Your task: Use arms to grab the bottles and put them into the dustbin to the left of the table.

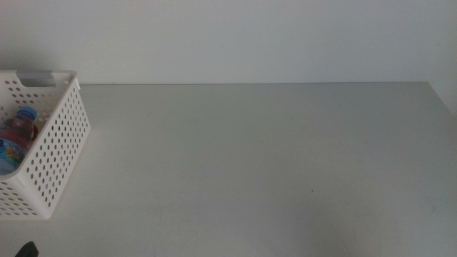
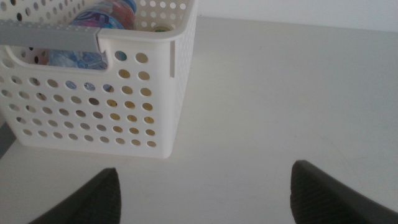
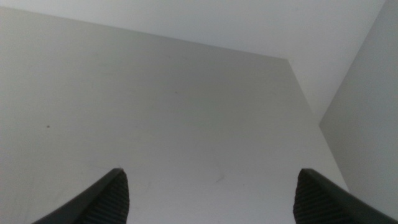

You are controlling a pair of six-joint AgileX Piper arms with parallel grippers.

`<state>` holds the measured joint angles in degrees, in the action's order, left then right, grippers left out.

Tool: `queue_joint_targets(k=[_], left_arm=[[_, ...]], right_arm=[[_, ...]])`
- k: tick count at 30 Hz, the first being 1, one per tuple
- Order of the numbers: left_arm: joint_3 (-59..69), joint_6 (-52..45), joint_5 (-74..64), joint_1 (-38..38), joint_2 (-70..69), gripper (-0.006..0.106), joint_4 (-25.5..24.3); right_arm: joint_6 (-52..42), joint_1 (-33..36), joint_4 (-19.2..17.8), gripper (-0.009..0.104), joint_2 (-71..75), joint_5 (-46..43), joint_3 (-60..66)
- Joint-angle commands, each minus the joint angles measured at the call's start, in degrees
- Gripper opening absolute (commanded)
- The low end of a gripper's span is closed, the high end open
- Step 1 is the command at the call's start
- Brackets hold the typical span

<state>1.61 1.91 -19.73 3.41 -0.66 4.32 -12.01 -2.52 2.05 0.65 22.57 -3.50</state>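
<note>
The white perforated dustbin (image 1: 61, 143) stands at the table's (image 1: 257, 157) left edge. Inside it lies a bottle (image 1: 18, 132) with a blue cap and a colourful label. The left wrist view shows the dustbin's near wall (image 2: 140, 38) and the bottle (image 2: 102, 15) over its rim, and something yellowish shows through the holes. My left gripper (image 2: 205, 193) is open and holds nothing, a short way in front of the dustbin's corner. Only a dark tip of that arm (image 1: 27, 248) shows at the bottom left of the middle view. My right gripper (image 3: 211, 196) is open over bare tabletop and is out of the middle view.
A grey handle bar (image 2: 50, 36) runs along the dustbin's near rim. The table's far edge meets a pale wall (image 1: 250, 36). In the right wrist view the table's corner (image 3: 289, 62) lies ahead.
</note>
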Motion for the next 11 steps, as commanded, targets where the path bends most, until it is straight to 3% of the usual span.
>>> queue_joint_targets(k=[1, 6, 11], left_arm=[[0.24, 0.58, 3.47, -0.04, -1.57, 0.093, -0.7], [0.24, 0.58, 3.53, -0.04, -1.57, 0.093, -5.83], [0.24, 0.58, 3.71, -0.04, -1.57, 0.093, -6.13]], right_arm=[[-0.61, -0.38, -0.27, 0.068, 1.42, -4.18, 0.31], [-0.61, -0.38, -0.21, 0.068, 1.37, -4.15, 2.96], [-0.61, -0.38, -0.28, 0.068, 1.37, -4.06, 4.62]])
